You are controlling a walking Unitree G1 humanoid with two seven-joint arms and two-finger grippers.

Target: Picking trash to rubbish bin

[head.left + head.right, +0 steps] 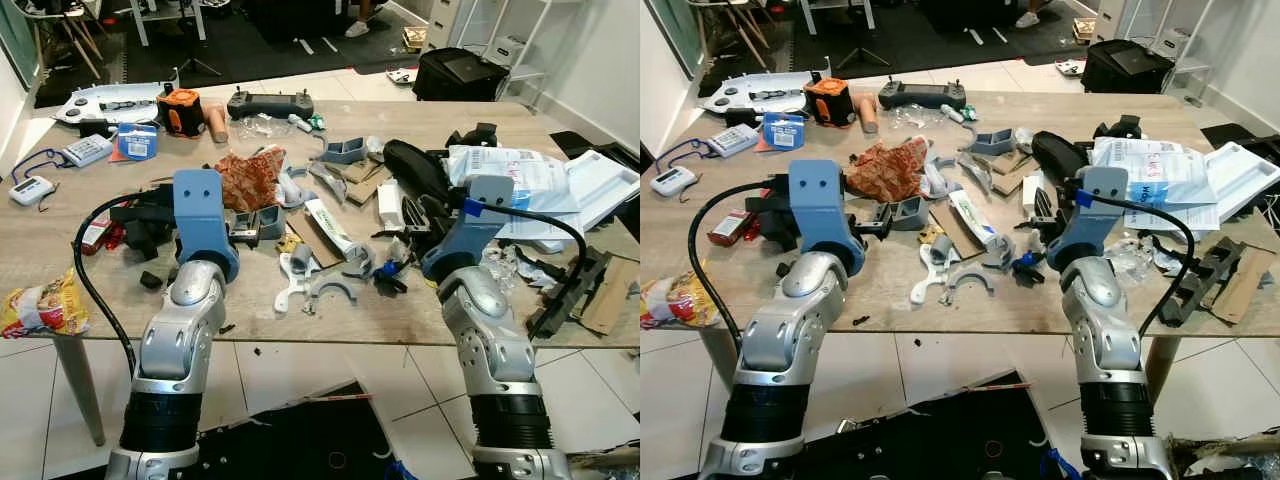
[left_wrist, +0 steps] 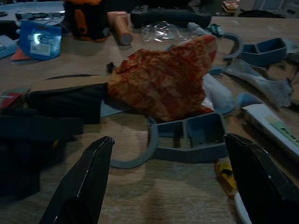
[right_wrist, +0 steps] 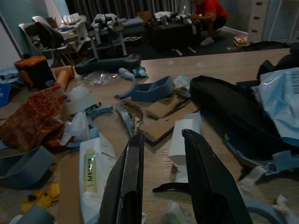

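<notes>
Table (image 1: 60,240): pale wood-grain top, matt. Crumpled wrapper (image 2: 163,79): red-orange printed film, creased, faintly glossy. Clip-shaped brackets (image 2: 187,137): grey-blue plastic, matt. Noodle packet (image 1: 40,305): shiny yellow foil. Cardboard scraps (image 3: 161,114): brown, dull. Mailer bag (image 1: 515,175): white glossy plastic. Forearms (image 1: 180,330): smooth silver metal, satin sheen.

Red-and-orange mottled wrapper (image 1: 250,178) mid wooden table (image 1: 60,240). Left of the wrapper, blue box (image 1: 137,140) (white label). Grey plastic bracket (image 2: 187,140) just below the wrapper. Yellow-red snack packet (image 1: 40,308) far left of the wrapper.
</notes>
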